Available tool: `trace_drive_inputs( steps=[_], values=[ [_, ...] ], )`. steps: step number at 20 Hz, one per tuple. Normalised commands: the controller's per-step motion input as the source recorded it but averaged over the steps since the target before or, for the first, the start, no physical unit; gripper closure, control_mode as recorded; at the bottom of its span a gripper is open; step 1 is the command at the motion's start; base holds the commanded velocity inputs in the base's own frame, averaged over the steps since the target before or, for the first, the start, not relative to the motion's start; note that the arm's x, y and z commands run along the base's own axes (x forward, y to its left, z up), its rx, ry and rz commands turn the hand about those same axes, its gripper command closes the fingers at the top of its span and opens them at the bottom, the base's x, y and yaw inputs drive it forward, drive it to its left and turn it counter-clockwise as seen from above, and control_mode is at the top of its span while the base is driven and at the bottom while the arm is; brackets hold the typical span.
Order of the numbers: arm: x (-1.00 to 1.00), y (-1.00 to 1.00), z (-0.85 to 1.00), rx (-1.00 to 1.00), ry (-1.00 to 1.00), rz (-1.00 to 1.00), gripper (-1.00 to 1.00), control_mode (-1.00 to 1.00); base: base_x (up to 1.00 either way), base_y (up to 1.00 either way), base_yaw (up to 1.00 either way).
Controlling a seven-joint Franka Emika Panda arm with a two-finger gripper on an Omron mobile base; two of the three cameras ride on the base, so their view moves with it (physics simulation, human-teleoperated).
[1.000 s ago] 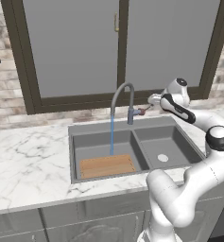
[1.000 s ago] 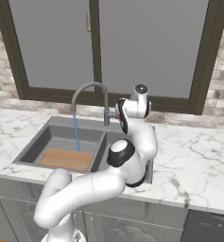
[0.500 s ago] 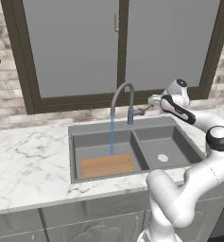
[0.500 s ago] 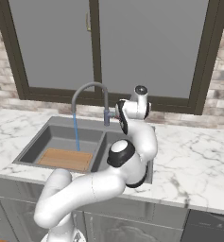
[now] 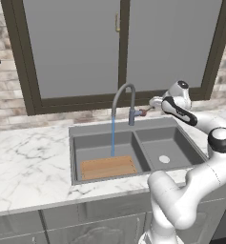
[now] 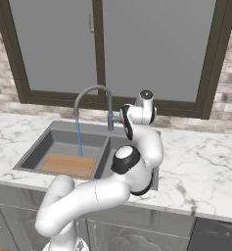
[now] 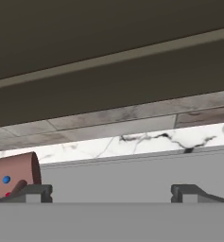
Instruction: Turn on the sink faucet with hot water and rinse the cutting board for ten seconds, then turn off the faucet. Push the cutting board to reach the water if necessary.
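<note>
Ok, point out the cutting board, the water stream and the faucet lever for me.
cutting board (image 5: 108,167), left base view, middle of its grooved top.
water stream (image 5: 113,136), left base view, mid-height.
faucet lever (image 7: 15,176), hand view, its reddish end.

Even, shadowless, sharp rendered light

At the lower left of the frame the faucet lever's reddish tip (image 7: 14,179) sits just above the left fingertip (image 7: 33,193), jaws spread wide

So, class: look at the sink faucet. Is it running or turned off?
Running. A thin light-blue stream of water falls straight from the spout of the sink faucet to the cutting board lying in the larger basin.
</note>
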Motion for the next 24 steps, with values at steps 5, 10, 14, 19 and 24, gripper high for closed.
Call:
trace_drive_inputs(
  steps=[5,10,14,19,24],
  values=[
    [-0.06,0.00,-0.04,0.00,0.00,0.00,-1.00,-1.00,0.00,0.00,0.00],
    [0.00,0.00,0.00,0.00,0.00,0.00,-1.00,-1.00,0.00,0.00,0.00],
    [0.00,0.00,0.00,0.00,0.00,0.00,-1.00,-1.00,0.00,0.00,0.00],
    [0.00,0.00,0.00,0.00,0.00,0.00,-1.00,-1.00,0.00,0.00,0.00],
    [0.00,0.00,0.00,0.00,0.00,0.00,-1.00,-1.00,0.00,0.00,0.00]
  ],
)
